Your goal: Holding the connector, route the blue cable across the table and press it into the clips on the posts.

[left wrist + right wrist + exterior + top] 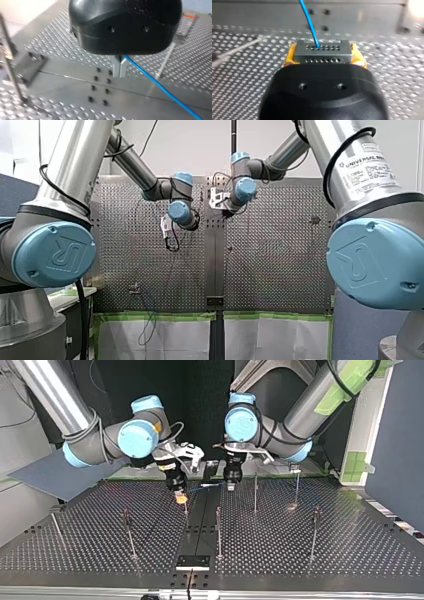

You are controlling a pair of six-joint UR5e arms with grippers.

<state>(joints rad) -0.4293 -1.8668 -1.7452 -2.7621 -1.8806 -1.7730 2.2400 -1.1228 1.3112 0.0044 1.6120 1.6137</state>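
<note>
My right gripper (323, 59): fingers clamped on the connector (322, 50), one yellow pad (290, 57) on ea. side, both touching it. The connector is a small grey metal block, rectangular and matte, w/ rows of little round holes in its face. The blue cable (308, 22) comes out of a hole in the upper row and runs off ahead of the gripper. It is thin, smooth and gently curved. The gripper body is glossy black plastic, rounded, w/ two small holes.

My left gripper (120, 74): bare metal fingers (116, 67) pressed nearly together, only a sliver btwn them, pinching the blue cable right under the black housing. From there the cable leaves as a taut straight line, slanting over the table (190, 62).

In the top view both grippers sit low over the far middle of the table, near ea. other, w/ a short span of cable btwn them. The table is dull silver perforated metal w/ a smooth centre strip (75, 85) carrying black screw heads. Thin upright metal posts (218, 532) stand across it, the nearest just beside the connector. The clips are too small to make out.
</note>
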